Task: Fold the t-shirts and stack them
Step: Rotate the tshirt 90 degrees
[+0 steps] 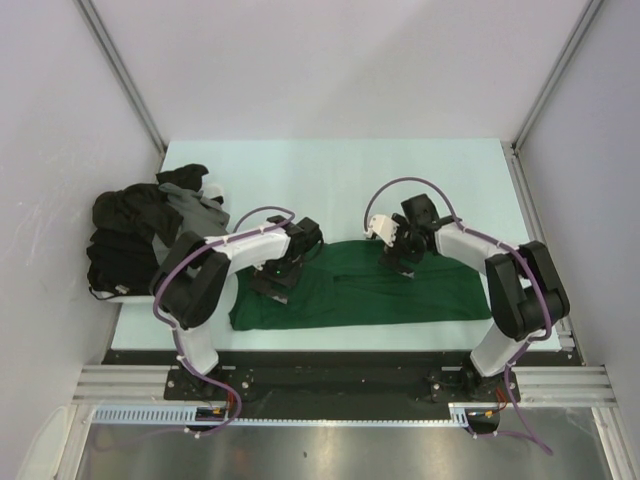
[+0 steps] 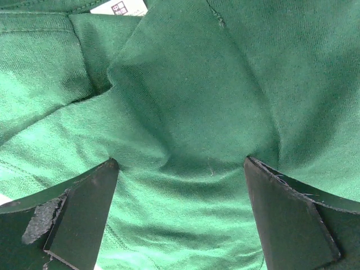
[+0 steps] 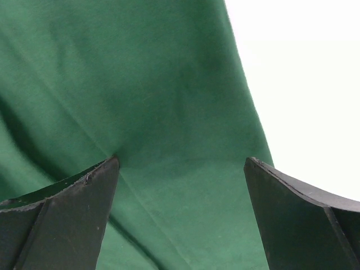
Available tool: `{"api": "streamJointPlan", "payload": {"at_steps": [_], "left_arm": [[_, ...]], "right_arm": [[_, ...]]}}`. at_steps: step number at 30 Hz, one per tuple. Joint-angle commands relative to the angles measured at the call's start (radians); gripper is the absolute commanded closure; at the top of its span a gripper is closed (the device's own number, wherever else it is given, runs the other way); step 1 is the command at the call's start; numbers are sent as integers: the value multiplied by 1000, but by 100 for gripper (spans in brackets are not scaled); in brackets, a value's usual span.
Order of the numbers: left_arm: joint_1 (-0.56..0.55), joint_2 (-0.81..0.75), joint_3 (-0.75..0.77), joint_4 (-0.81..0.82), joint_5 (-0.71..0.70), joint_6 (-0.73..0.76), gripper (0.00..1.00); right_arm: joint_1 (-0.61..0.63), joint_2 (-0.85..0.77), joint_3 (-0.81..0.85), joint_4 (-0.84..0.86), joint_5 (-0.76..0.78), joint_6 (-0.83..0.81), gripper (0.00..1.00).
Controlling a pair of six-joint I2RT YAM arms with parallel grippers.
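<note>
Green t-shirt (image 1: 360, 295) lies on worktop (image 1: 330, 170), under both arms' fingers. Left fingers (image 2: 79, 219) spread wide over creased cloth; right fingers (image 3: 292, 214) spread wide over shirt edge. Dark t-shirts (image 1: 130, 235) heaped outboard of left fingers.

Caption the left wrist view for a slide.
Open left gripper poised over the rumpled green t-shirt, its white neck label at the top edge.

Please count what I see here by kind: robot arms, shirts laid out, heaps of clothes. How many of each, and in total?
Robot arms: 2 (left arm, right arm)
Green t-shirt laid out: 1
Heap of black and grey clothes: 1
Total: 4
</note>
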Motion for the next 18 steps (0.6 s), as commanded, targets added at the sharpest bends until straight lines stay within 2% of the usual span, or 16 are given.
{"api": "streamJointPlan", "payload": {"at_steps": [1, 3, 6, 12, 18], "left_arm": [[11, 67, -22, 40, 18, -1, 1], [11, 64, -22, 38, 23, 2, 0], [11, 60, -23, 46, 25, 2, 0], [12, 57, -16, 47, 32, 3, 0], [19, 47, -16, 46, 23, 5, 0]], "right_arm": [[-8, -76, 102, -118, -72, -37, 0], [-15, -113, 142, -220, -195, -80, 0], [-15, -137, 184, -295, -280, -89, 0], [12, -137, 95, -358, -279, -109, 0], [26, -128, -22, -313, -253, -119, 0]]}}
